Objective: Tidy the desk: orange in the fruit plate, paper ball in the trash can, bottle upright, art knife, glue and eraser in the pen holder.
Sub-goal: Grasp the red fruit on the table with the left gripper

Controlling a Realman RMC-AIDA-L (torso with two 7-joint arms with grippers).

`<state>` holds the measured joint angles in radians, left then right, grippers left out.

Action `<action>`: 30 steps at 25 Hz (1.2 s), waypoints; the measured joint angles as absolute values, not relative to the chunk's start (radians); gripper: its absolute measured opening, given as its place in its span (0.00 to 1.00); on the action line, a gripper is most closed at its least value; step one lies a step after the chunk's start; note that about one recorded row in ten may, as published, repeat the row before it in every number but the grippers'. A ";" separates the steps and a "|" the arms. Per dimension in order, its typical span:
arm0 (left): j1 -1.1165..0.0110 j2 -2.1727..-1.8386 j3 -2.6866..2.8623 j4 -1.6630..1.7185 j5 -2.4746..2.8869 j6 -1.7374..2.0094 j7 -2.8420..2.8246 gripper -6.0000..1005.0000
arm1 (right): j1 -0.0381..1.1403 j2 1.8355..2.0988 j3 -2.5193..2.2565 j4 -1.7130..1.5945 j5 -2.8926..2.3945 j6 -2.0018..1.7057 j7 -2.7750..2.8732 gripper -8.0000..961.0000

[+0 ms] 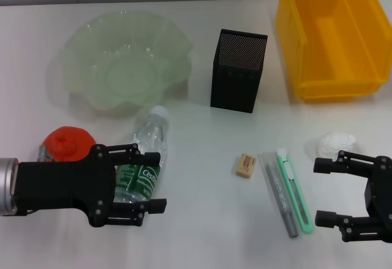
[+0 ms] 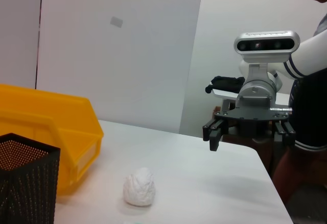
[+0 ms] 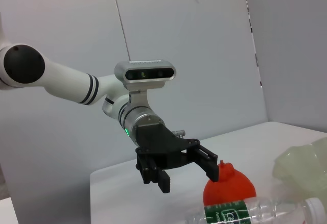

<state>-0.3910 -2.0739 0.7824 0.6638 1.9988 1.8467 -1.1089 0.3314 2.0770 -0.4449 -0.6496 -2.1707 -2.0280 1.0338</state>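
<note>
A clear bottle with a green label lies on its side. My left gripper hovers open over its lower half. The orange sits just left of the bottle, beside the left arm. The eraser, grey glue stick and green art knife lie in the middle right. My right gripper is open just right of the knife. The paper ball lies beyond the right gripper. The right wrist view shows the left gripper, orange and bottle.
The green glass fruit plate stands at the back left. The black mesh pen holder is at the back centre. The yellow bin is at the back right. The left wrist view shows the paper ball and right gripper.
</note>
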 joint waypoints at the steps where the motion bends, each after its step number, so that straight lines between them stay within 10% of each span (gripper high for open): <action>1: -0.391 -2.074 0.782 0.664 1.999 1.846 -1.108 0.76 | 0.331 2.077 -0.445 -0.650 -2.171 -2.028 1.034 0.87; 30: -0.248 -2.067 0.419 0.623 2.026 1.613 -0.933 0.74 | 0.321 2.077 -0.437 -0.648 -2.166 -2.011 1.036 0.87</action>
